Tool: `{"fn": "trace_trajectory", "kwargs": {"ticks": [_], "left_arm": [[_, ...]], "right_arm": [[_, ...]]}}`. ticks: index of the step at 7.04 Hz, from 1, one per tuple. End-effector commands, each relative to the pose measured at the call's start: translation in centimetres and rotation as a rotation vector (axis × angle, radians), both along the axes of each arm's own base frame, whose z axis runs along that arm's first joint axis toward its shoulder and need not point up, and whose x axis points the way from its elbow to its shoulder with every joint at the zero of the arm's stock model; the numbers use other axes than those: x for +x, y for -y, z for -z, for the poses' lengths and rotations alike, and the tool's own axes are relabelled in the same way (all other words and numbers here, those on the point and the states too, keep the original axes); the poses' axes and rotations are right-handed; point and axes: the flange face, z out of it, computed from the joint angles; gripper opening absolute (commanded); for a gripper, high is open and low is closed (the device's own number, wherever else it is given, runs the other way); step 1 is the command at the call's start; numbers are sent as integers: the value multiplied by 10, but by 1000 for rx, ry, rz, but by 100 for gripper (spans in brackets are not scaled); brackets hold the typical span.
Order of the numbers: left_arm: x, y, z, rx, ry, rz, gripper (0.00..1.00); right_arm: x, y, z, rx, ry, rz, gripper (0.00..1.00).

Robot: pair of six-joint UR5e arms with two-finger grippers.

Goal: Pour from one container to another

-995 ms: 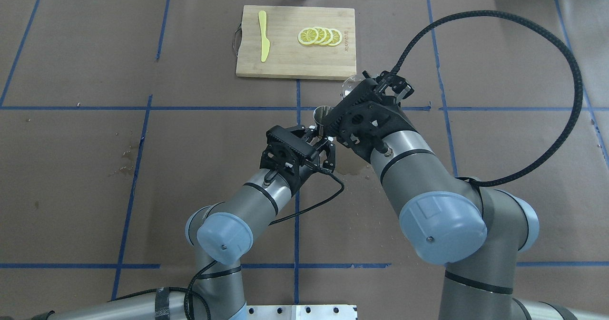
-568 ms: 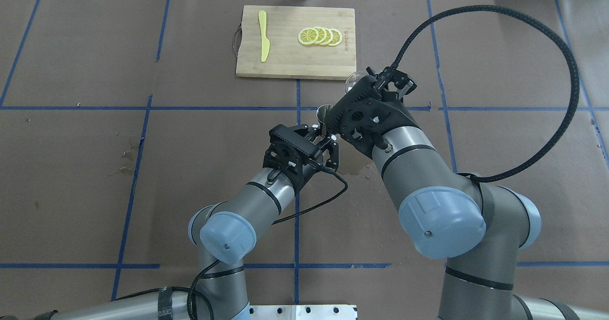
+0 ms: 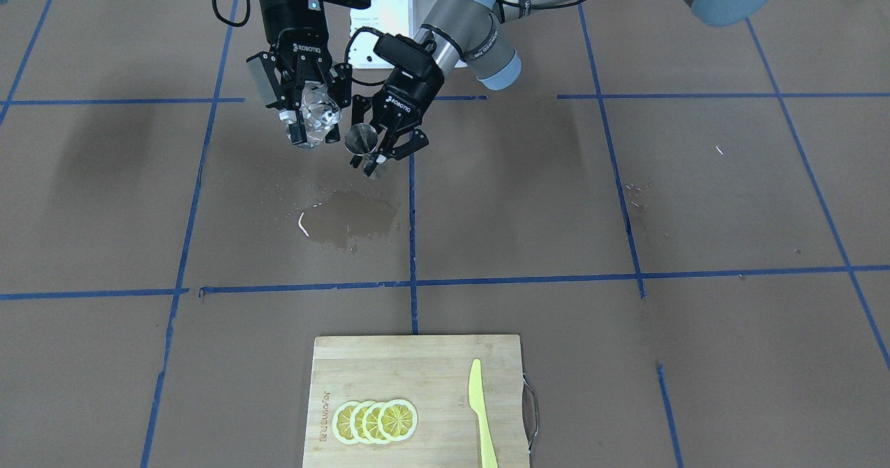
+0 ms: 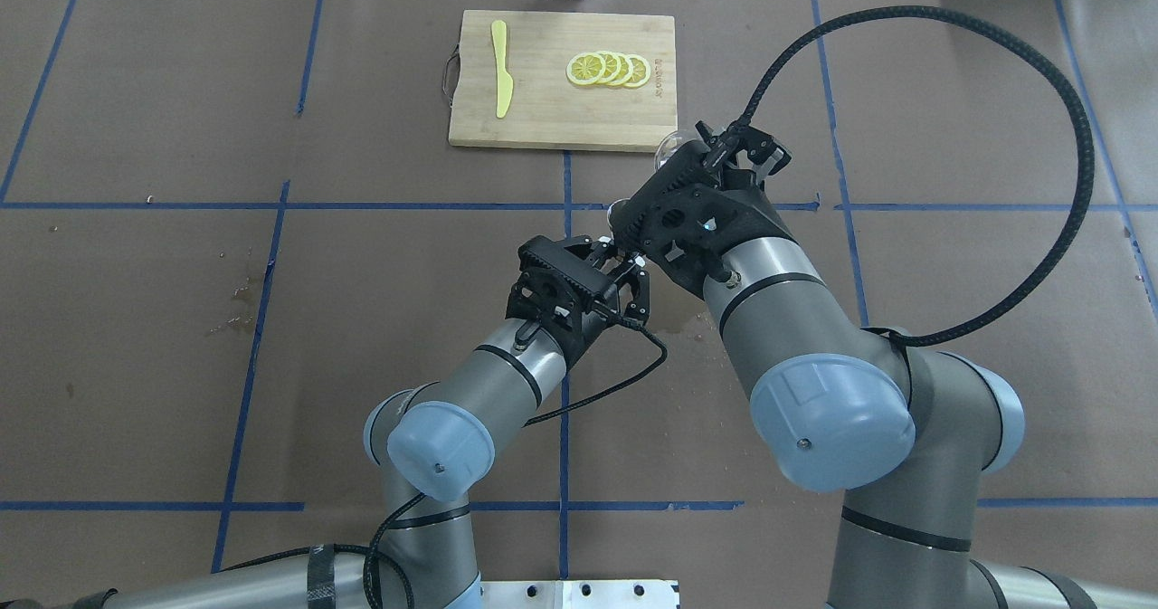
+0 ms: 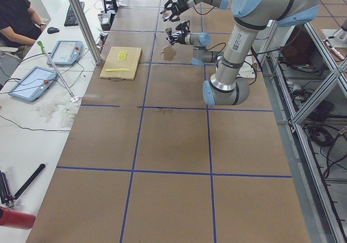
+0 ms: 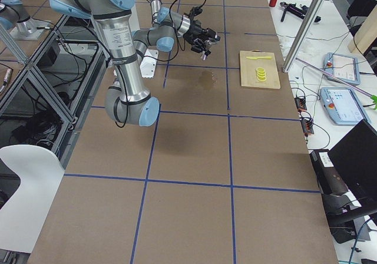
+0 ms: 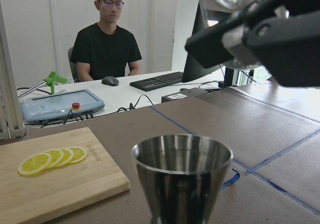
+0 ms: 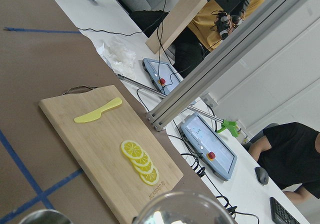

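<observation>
Taking sides as the overhead view shows them, the left pincer [image 4: 622, 270] is lifted above the middle of the table [image 4: 181, 319]. Its 2 fingers are closed on the narrow waist of the steel jigger [image 7: 182, 179]. The jigger's long axis stands about upright, with its open upper cone facing up. The left wrist view looks across that rim, and I cannot tell whether there is any liquid inside.

Just to the right and a little farther from the robot, the right pincer [image 3: 311, 126] is clamped on the bulging sides of the clear glass tumbler [image 3: 320, 115]. It is held in the air, higher than the jigger. In the left wrist view the glass sits at the top right, above and to the right of the steel rim and not yet over it. Its exact tilt is hard to read, and what it contains is too small to tell.

As I judge it, the pour turns on 1 relation: the jigger's mouth lies to the left of the tumbler, nearer the robot and lower. The tumbler's lip would therefore have to travel left, nearer and down over that small opening before tipping further. The right arm carries the source and the left only has to hold the jigger level.

A dark wet patch [image 3: 348, 218] lies on the table below the 2 vessels. That suggests the narrow target is easy to miss.
</observation>
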Motion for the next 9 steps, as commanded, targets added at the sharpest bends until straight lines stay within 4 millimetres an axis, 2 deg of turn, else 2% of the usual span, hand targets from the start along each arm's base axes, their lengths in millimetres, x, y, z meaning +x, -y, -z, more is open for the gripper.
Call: {"fn": "trace_trajectory", "kwargs": {"ticks": [1,9], "left_arm": [[2,0,5,1,-5,0,0],[2,0,6,2,-7,1,0]], "right_arm": [[-2,2,4,11,-60,-7,0],[1,7,8,69,-188,-14,0]]}}
